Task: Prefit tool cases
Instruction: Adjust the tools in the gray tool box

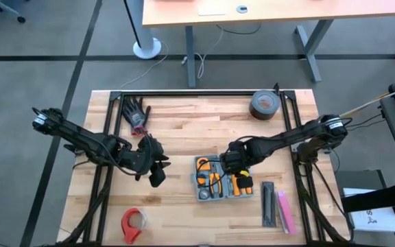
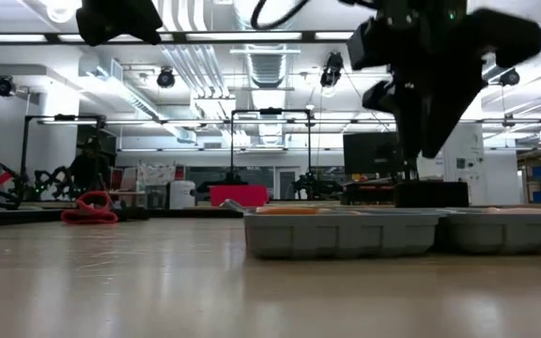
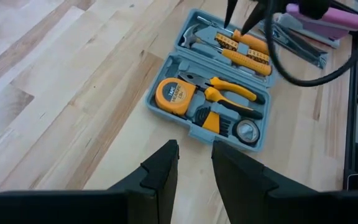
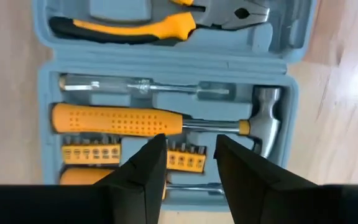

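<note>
1. Worktop (image 1: 184,130): pale wood-block slab in a dark frame, carrying every item below; the middle is left bare, with spare goods pushed to the edges, probably to give both arms room.
2. Tool case (image 1: 217,180): flat blue-grey case lying open, tray up, on the near-right part of the worktop, just beside the black and pink bars. Open and flat is the posture that lets tools be pressed into their slots from above.
3. Right arm, pincer (image 4: 188,168): poised directly over the case's hammer end, fingers parted by a narrow gap with nothing between them, so released. It points down at the bit strip (image 4: 138,155), judged ready to seat or adjust a piece there.
4. Left arm, pincer (image 3: 194,168): held over bare worktop left of the case, aimed toward it, fingers slightly apart and empty; judged to be waiting.
5. Hammer (image 4: 166,121): yellow grip, steel head, lying full length in its slot.
6. Pliers (image 3: 225,90): yellow and black handles, seated in the middle of the tray.
7. Tape measure (image 3: 174,96): yellow, seated in the corner pocket.
8. Bars (image 1: 276,204): 1 black, 1 pink, side by side right of the case; not part of the kit.
9. Grey tape roll (image 1: 264,104), far right; red tape dispenser (image 1: 133,221), near left; glove (image 1: 137,113), far left: all parked well apart from the case.
</note>
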Tool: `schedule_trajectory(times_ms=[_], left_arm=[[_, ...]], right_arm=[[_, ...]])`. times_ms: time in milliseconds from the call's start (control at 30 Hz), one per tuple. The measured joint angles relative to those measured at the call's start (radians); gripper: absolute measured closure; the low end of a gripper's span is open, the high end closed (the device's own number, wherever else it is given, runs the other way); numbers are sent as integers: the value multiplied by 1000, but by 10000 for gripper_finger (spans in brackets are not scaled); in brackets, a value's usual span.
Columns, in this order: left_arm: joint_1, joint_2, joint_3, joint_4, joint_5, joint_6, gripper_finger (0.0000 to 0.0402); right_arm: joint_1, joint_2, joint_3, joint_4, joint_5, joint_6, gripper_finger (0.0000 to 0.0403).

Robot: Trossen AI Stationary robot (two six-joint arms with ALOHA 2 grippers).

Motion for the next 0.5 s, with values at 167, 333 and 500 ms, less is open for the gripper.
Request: schedule_trajectory(times_ms=[167, 333, 500], left_arm=[[0, 0, 0, 0, 0, -3, 296], [0, 0, 0, 0, 0, -7, 296], [0, 1, 0, 0, 0, -11, 296]], right_arm=[[-26, 0, -94, 89, -20, -5, 279], [-51, 25, -288, 384, -158, 24, 294], [-57, 59, -264, 315, -168, 48, 307]])
